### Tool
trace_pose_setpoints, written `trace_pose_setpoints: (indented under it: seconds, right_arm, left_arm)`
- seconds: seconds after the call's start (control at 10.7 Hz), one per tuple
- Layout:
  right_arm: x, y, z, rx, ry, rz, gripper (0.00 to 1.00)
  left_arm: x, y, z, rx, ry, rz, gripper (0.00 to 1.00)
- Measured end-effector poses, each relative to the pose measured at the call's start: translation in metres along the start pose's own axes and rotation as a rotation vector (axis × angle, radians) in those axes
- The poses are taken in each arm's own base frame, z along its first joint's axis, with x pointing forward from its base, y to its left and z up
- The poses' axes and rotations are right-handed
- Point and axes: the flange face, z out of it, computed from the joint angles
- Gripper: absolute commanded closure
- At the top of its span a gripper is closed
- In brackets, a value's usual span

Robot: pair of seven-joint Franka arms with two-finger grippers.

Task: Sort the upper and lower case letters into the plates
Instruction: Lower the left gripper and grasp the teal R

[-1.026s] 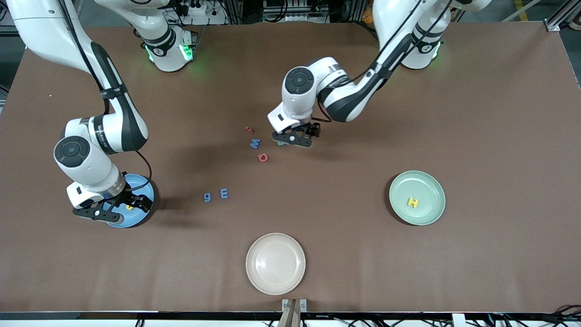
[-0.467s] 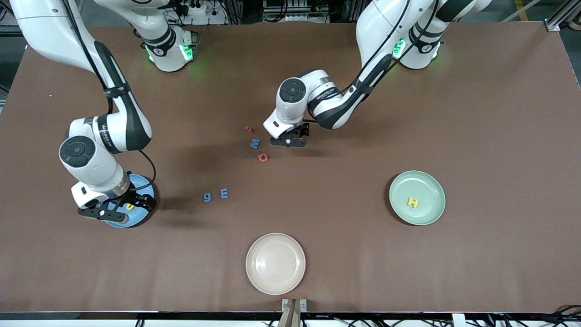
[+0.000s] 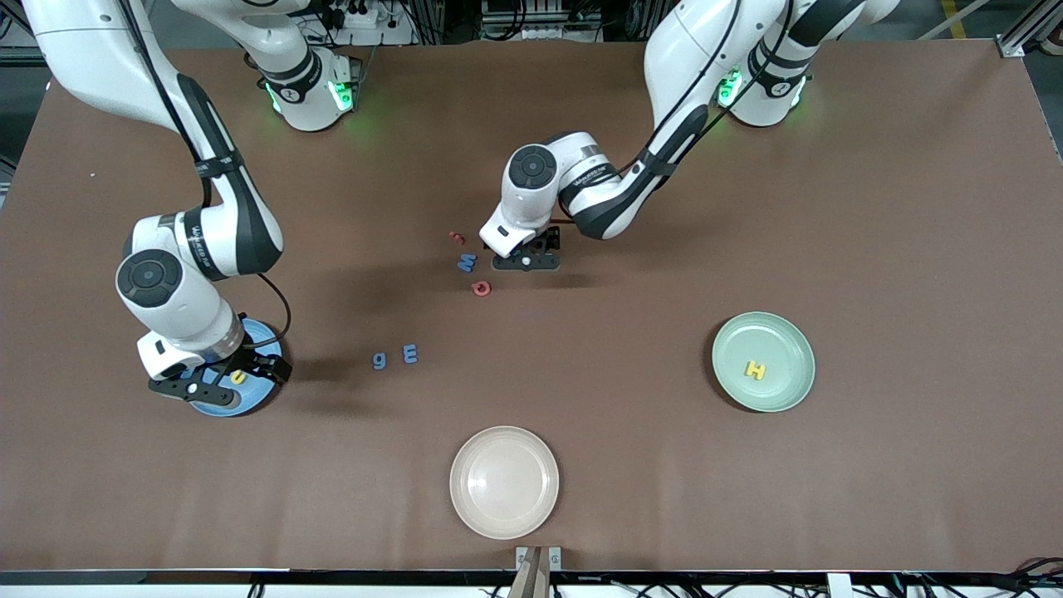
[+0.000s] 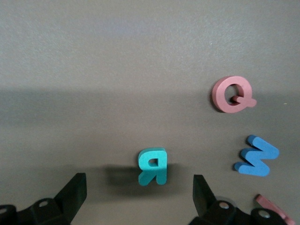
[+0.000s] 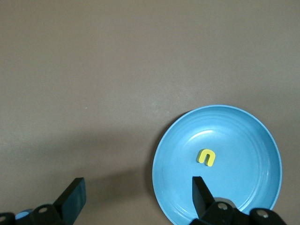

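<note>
Left tool [image 4: 136, 199] low on bench, fingers apart astride teal R [image 4: 152, 166] — front view hides it | right tool [image 5: 136, 201] spread, apparently above blue plate [image 5: 267, 154] holding yellow u [image 5: 206, 157]

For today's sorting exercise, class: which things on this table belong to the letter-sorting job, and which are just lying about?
Belonging to the job:
- teal R, between the open left end effector's fingers
- red Q, blue M, blue g, blue E
- yellow n in the blue plate
- yellow H in the green plate

Lying about:
- cream plate
</note>
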Motion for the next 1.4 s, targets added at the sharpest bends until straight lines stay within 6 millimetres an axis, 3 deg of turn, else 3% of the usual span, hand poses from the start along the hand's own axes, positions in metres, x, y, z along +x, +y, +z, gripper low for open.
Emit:
trace_pose_setpoints:
  seconds: [0.28,0.37,0.56,0.65,0.93,1.03,1.21,1.4]
  right_arm:
    - [0.003,-0.007,-0.008,-0.001,-0.004,0.006,0.00]
    - [0.007,-0.013,-0.021,-0.018,-0.036,0.028,0.00]
    - [0.012,-0.052,-0.063,-0.039,-0.060,0.028,0.00]
    - [0.013,-0.058,-0.069,-0.040,-0.058,0.026,0.00]
    - [0.016,-0.049,-0.064,-0.047,-0.064,0.040,0.00]
    - [0.016,-0.050,-0.063,-0.046,-0.064,0.039,0.00]
    - [0.014,-0.054,-0.064,-0.043,-0.063,0.033,0.00]
    - [0.014,-0.054,-0.064,-0.041,-0.065,0.035,0.00]
  left_arm:
    - [-0.010,0.015,0.003,0.006,0.031,0.012,0.00]
    - [-0.008,0.015,0.003,0.007,0.037,0.016,0.00]
    - [-0.004,0.011,0.006,0.026,0.063,0.041,0.07]
    - [-0.003,0.009,0.010,0.036,0.068,0.051,0.09]
    - [-0.011,0.012,0.019,0.046,0.062,0.068,0.20]
    - [-0.013,0.013,0.019,0.046,0.062,0.071,0.29]
    - [-0.013,0.014,0.018,0.046,0.064,0.073,0.57]
    - [-0.012,0.017,0.015,0.041,0.073,0.081,1.00]
